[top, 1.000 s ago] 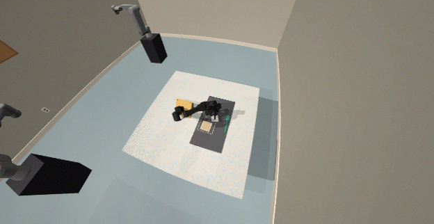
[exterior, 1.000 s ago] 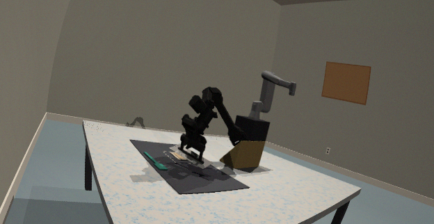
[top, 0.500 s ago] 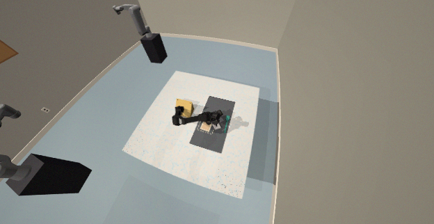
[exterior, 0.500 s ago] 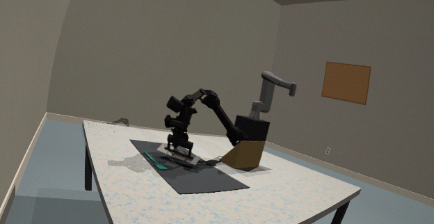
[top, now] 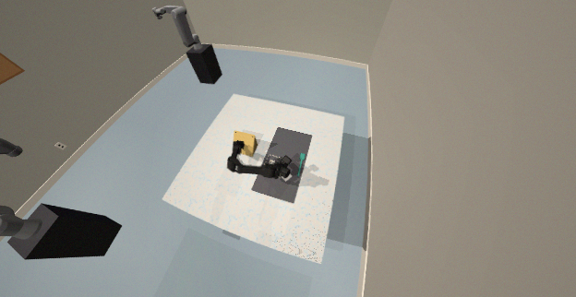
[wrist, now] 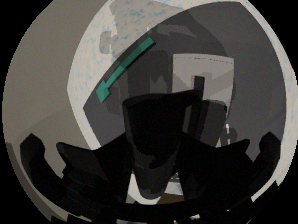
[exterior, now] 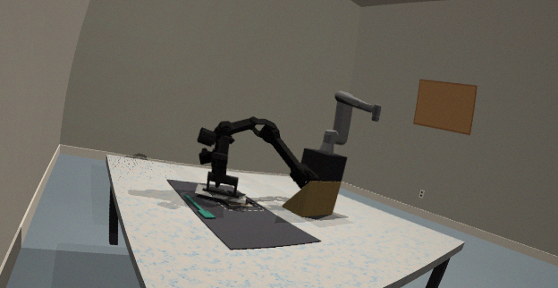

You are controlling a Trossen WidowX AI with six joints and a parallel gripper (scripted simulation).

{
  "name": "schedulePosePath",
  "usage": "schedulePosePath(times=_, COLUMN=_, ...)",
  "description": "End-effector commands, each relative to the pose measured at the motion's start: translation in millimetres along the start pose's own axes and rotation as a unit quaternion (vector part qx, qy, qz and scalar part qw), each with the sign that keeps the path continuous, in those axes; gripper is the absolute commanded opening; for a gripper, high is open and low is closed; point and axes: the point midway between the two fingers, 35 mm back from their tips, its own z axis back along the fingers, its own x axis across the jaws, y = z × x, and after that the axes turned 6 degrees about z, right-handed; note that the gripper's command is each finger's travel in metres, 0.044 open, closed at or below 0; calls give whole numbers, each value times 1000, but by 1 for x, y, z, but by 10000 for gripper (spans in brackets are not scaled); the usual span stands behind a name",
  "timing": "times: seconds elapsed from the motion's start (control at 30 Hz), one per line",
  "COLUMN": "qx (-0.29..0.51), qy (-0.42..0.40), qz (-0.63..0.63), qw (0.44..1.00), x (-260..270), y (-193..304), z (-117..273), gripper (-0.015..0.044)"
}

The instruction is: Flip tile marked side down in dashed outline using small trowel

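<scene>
Gripper [top: 285,171] [exterior: 222,191] [wrist: 153,129] clamped on trowel [top: 287,178] [exterior: 203,190] [wrist: 182,75]. Tile [top: 272,160] [exterior: 239,204], partly hidden, lies on mat [top: 288,138] [exterior: 268,232] [wrist: 260,65]. Risk: too high a blade skims over; tilted contact shoves tile outside the outline.

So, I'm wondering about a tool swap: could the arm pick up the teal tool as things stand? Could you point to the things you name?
Probably not yet: the hand [top: 282,170] [exterior: 222,191] [wrist: 153,129] is shut on the grey-bladed trowel [exterior: 206,190] [wrist: 215,75]. Otherwise the teal tool [top: 302,157] [exterior: 207,214] [wrist: 103,93] looks reachable, lying uncovered nearby on the mat [top: 293,138] [exterior: 268,230] [wrist: 260,75].
</scene>
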Motion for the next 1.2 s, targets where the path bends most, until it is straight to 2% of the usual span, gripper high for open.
schedulePosePath(times=0.0, qx=16, qy=-29, qz=31, qw=999, x=-17, y=-6, z=19, gripper=0)
schedulePosePath(times=0.6, qx=60, qy=-146, qz=130, qw=979, x=-101, y=1, z=87, gripper=0)
schedulePosePath(times=1.17, qx=60, qy=-147, qz=131, qw=979, x=-108, y=1, z=78, gripper=0)
